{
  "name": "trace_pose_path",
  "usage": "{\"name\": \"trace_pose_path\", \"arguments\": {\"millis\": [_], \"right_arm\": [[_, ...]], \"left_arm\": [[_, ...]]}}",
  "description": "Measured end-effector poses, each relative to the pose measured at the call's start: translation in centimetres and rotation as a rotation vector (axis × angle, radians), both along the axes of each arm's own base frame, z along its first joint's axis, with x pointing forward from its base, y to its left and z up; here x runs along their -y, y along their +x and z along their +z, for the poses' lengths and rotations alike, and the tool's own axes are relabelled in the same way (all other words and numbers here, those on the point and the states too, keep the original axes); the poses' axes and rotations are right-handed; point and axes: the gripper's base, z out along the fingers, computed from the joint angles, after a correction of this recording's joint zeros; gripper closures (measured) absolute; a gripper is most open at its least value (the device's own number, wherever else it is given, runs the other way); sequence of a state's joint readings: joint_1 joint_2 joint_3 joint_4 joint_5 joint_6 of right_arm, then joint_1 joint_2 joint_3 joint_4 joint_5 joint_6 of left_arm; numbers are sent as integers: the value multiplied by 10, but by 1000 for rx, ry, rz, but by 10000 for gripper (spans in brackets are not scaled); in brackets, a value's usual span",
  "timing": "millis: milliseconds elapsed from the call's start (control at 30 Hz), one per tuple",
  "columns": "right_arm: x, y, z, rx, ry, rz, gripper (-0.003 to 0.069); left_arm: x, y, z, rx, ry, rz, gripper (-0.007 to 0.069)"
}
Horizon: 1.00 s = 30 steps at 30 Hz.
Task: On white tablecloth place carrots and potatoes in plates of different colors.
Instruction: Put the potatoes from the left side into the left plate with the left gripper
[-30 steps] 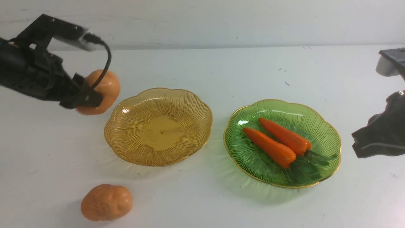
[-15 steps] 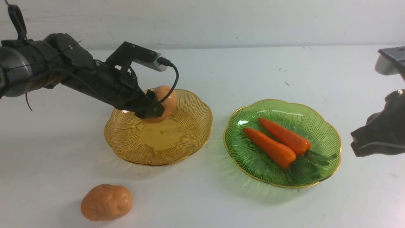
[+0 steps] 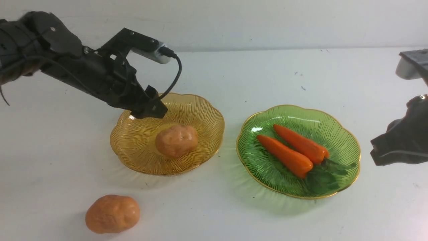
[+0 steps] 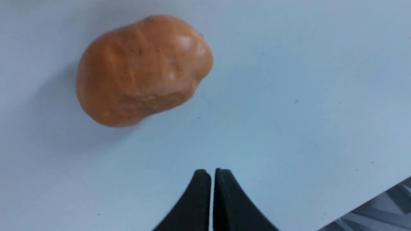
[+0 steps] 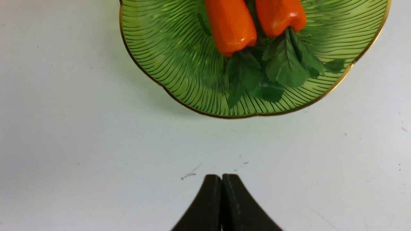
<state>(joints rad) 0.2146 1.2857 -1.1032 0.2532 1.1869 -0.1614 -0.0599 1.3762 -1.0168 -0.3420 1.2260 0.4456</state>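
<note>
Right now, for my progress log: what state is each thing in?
First potato: resting in amber plate, not gripped.
Second potato: loose on white tablecloth, unplated.
Carrots: both lying side by side in green plate.
Amber plate: upright, holding one potato.
Green plate: upright, holding both carrots.
Left gripper: empty, above tablecloth near second potato; opening unclear.
Right gripper: shut, empty.

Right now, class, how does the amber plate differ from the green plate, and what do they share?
Colour: the amber plate is yellow-amber, the green plate green. Contents: the amber plate holds one potato, the green plate two carrots. Position: the amber plate lies on the robot's left, the green plate on its right. Both are translucent, ribbed, scalloped and gold-rimmed, resting on the white tablecloth.
</note>
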Motion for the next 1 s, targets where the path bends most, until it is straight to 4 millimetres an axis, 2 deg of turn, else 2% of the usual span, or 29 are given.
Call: {"name": "trace_pose_path", "arguments": {"millis": [100,167,267,367,433,500,600,733,1000], "right_arm": [[0,0,0,2,2,-1,674],[0,0,0,3,2,0,674],[-1,0,0,2,7,-1,674],[-1,0,0,2,7,-1,674],[-1,0,0,1,10,-1,674],[-1,0,1,5,15,-3,674],[-1,1,1,12,16,-4,674],[-1,1,1,13,15,-2,674],[-1,1,1,13,15,-1,674]], "left_arm": [[-1,-6,-4,-23,4,30,600],[-1,-6,-4,-28,1,56,551],[-1,-5,-4,-12,7,58,418],[-3,5,-3,135,42,-43,229],[-3,9,-4,201,58,-146,141],[0,11,-6,217,43,-215,88],[8,14,-12,204,10,-271,51],[25,21,-31,186,25,-443,39],[26,35,-61,153,150,-585,43]]}}
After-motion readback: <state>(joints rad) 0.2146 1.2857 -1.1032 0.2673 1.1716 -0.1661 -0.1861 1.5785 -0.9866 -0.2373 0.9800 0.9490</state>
